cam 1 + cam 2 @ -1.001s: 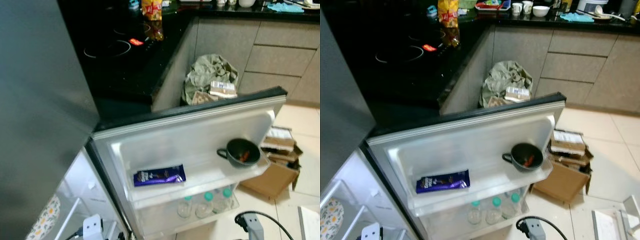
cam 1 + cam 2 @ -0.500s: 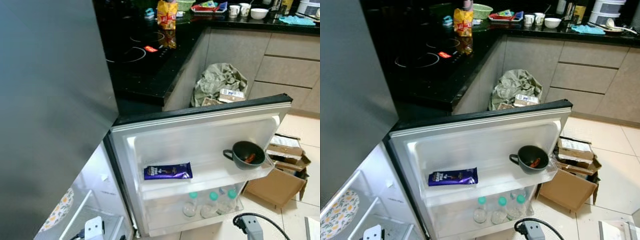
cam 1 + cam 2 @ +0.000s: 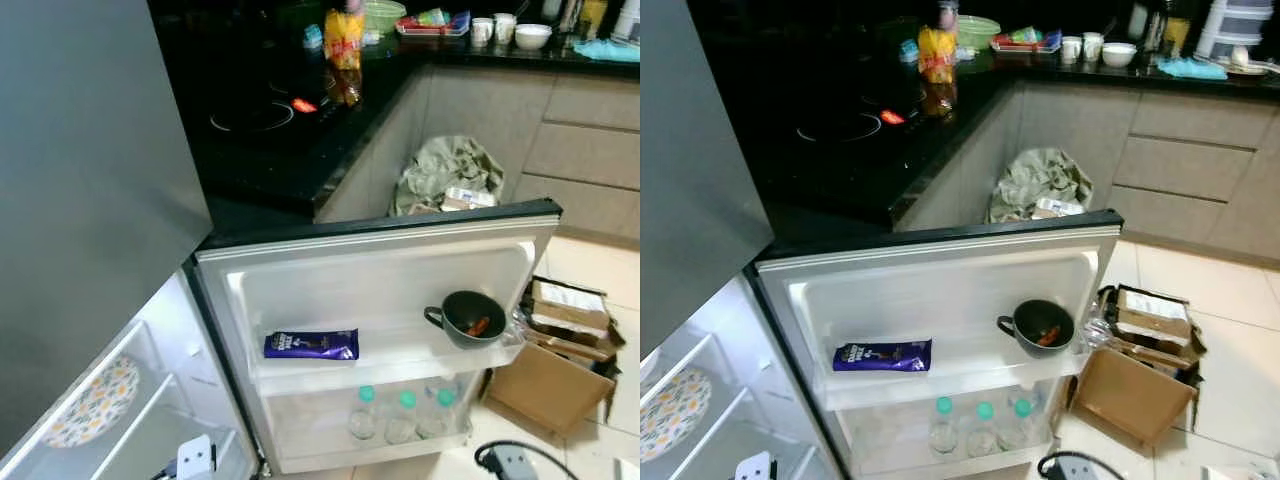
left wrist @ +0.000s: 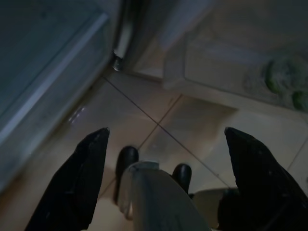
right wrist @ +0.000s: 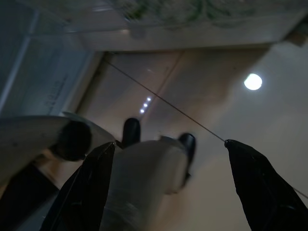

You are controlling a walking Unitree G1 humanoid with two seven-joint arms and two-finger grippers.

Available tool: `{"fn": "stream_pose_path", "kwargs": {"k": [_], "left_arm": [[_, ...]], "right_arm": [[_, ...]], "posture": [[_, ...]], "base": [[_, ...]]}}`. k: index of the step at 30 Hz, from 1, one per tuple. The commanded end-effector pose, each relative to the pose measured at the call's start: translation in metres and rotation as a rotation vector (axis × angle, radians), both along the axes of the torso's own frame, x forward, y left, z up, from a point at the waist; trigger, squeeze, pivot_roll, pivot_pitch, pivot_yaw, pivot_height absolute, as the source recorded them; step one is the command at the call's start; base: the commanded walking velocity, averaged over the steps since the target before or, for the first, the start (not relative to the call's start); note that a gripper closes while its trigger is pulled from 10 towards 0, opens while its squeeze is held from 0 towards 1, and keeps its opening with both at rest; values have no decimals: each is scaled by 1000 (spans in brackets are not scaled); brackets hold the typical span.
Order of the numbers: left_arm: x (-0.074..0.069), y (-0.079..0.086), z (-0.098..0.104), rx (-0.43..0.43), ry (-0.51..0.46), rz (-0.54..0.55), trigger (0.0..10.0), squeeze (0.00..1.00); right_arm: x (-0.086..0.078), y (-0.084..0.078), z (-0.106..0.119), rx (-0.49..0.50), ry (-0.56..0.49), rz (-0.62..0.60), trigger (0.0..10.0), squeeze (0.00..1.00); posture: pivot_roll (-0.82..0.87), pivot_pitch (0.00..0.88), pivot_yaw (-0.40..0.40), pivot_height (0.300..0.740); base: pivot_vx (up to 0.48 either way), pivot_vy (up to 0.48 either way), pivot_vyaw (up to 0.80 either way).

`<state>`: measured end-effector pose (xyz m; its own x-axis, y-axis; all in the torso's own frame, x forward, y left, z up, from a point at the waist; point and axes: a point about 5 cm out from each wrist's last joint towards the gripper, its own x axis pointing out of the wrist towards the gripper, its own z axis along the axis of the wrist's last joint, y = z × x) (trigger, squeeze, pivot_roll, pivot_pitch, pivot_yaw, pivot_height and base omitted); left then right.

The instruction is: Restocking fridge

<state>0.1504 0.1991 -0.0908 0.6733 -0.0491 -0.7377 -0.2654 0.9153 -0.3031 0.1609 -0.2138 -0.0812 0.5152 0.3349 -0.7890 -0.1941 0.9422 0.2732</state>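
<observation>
On open fridge door (image 3: 380, 275) shelf we see purple chocolate bar (image 3: 311, 345), dark mug (image 3: 470, 317); water bottles (image 3: 400, 415) below. Left gripper (image 4: 166, 180), right gripper (image 5: 166, 185) hang low, fingers apart, empty. Restocking seems barely begun.

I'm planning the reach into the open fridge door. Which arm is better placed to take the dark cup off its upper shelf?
Probably the right. The dark cup sits at the right end of the fridge door shelf, on the right arm's side. Both the right gripper and the left gripper hang low and open over the floor.
</observation>
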Motion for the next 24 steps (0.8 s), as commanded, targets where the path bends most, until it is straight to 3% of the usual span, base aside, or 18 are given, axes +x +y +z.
{"fn": "stream_pose_path", "kwargs": {"k": [1, 6, 12, 18, 24], "left_arm": [[-2, -3, -2, -9, 17, -8, 10000, 0], [-5, -4, -3, -13, 23, -7, 10000, 0], [-7, -4, -4, -16, 30, -7, 10000, 0], [-7, -4, -4, -18, 29, -6, 10000, 0], [-6, -4, -3, -21, 27, -5, 10000, 0]], "right_arm": [[-6, -6, -1, -26, 19, -7, 10000, 0], [-9, -8, -3, -42, 26, -6, 10000, 0], [-9, -9, -3, -52, 25, -11, 10000, 0], [-4, -14, 1, -57, -23, -32, 10000, 0], [-2, -13, 3, -12, -30, -25, 10000, 0]], "posture": [[-138, 0, 12, 740], [-138, 0, 12, 740], [-136, 0, 11, 740], [-134, 0, 10, 740], [-134, 0, 10, 740]], "base": [[0, -480, 0], [0, -480, 0], [0, 0, 0], [0, -480, 0], [0, -80, 800]]}}
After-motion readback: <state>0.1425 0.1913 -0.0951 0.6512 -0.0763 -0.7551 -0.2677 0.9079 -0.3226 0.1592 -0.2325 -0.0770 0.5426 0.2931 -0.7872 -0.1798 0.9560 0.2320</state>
